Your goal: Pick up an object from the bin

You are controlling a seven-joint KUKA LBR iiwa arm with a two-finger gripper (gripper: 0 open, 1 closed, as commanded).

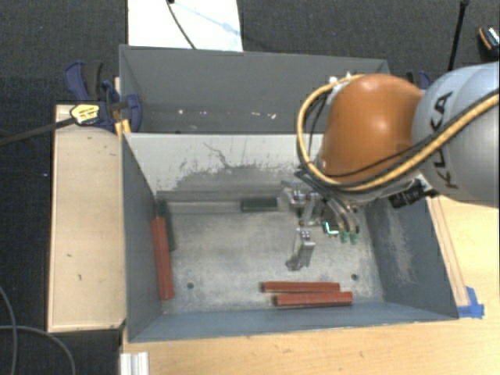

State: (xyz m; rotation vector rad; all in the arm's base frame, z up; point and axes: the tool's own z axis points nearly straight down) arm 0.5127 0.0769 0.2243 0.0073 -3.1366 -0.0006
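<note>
Scuffed grey bin (406, 287), dark floor (47, 45) around. End effector (299, 258) over bare bottom just behind two red sticks (306, 293); open or closed, cannot tell. Third red stick (162, 258) well left of those, green block (258, 205) behind.

Sticks (312, 298) in bin (226, 248), before claw (298, 260)

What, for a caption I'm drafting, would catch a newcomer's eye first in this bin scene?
The arm's orange cover at upper right dominates, the gripper hanging below it over the middle of the bin. Then red-brown sticks: one stick along the left wall, a pair of sticks by the front wall.
</note>
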